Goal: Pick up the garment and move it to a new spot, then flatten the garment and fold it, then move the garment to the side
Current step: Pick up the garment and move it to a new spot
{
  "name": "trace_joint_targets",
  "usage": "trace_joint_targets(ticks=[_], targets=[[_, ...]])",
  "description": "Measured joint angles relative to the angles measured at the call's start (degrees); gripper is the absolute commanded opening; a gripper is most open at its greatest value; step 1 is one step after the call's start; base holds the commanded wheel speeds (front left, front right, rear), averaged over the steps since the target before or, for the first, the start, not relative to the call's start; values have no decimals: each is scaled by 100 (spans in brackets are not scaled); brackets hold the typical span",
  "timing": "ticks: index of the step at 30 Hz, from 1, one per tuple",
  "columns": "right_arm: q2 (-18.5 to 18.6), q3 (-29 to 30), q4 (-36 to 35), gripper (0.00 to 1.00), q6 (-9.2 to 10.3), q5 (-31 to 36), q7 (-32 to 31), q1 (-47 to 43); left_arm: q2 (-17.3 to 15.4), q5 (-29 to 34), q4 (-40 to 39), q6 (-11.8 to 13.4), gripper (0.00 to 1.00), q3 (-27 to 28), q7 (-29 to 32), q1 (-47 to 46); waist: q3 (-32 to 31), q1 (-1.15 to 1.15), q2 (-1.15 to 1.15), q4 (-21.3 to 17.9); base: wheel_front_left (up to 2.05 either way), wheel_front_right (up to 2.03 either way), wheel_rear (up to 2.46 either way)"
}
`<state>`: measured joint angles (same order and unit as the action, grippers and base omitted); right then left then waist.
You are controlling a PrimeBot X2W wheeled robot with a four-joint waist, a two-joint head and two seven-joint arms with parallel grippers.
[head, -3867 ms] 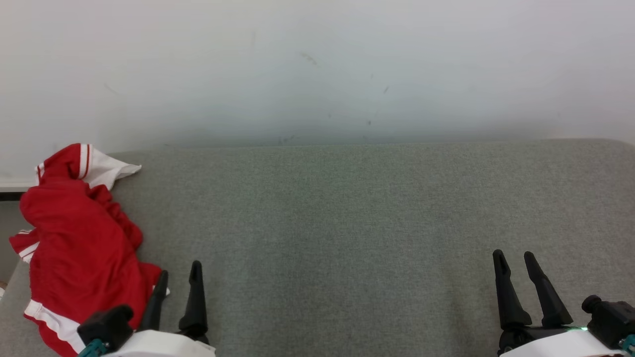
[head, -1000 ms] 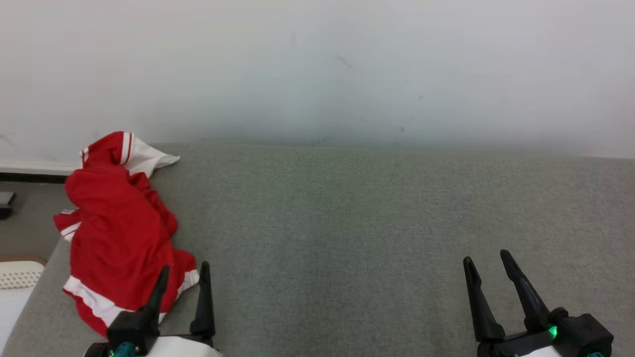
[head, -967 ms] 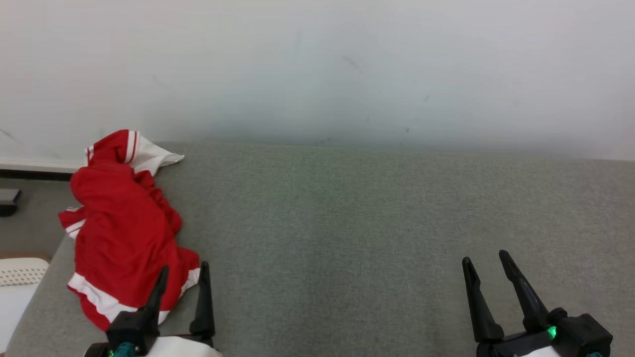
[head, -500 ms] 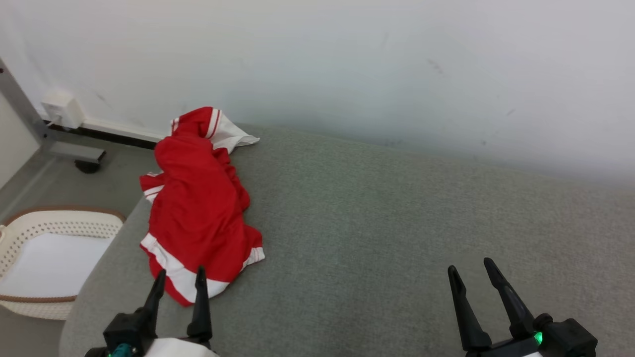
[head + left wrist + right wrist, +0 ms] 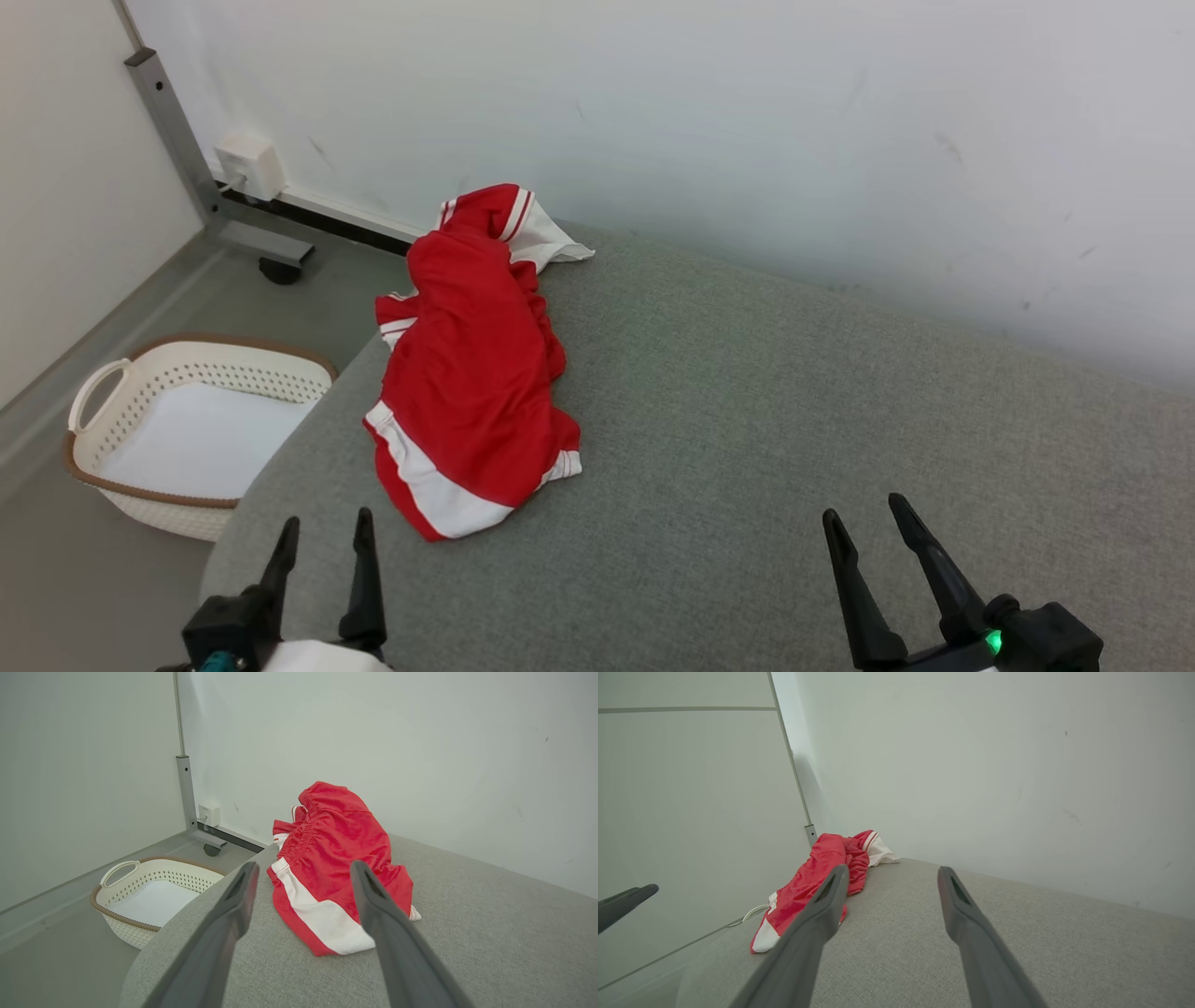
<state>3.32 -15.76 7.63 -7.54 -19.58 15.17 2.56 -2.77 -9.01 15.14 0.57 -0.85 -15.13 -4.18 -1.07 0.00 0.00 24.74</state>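
Your garment [image 5: 476,373], red with white bands, lies crumpled at the left end of the grey fabric surface [image 5: 766,420], its far tip near the white wall [image 5: 653,112]. The left wrist view gives you its gathered waistband [image 5: 301,840]. A cream basket [image 5: 233,343] sits on the floor beside that end. The left gripper [image 5: 327,519] and right gripper [image 5: 864,508] both stand spread, holding nothing.

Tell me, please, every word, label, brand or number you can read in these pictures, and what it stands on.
None can be read.
Red garment: white stripes and panels, no print or logo showing.
Basket: plain perforated wall, no label.
White box on the wall: too small to tell whether it carries any marking.
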Motion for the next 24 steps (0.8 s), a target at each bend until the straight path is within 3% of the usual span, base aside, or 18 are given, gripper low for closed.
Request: trace_joint_targets(ticks=[7,11,24], targets=[[33,-65,16,100,0,-7,0,32,-44,-153,348,-141,100,86,7,-242,32,0,0,-119,0,0,0],[70,-65,12,100,0,-4,0,104,-243,-261,673,-230,100,149,383,-660,130,0,0,-279,0,0,0],[172,-21,-40,100,0,29,0,513,-787,-975,2047,-331,100,736,1223,-2130,775,0,0,-1149,0,0,0]])
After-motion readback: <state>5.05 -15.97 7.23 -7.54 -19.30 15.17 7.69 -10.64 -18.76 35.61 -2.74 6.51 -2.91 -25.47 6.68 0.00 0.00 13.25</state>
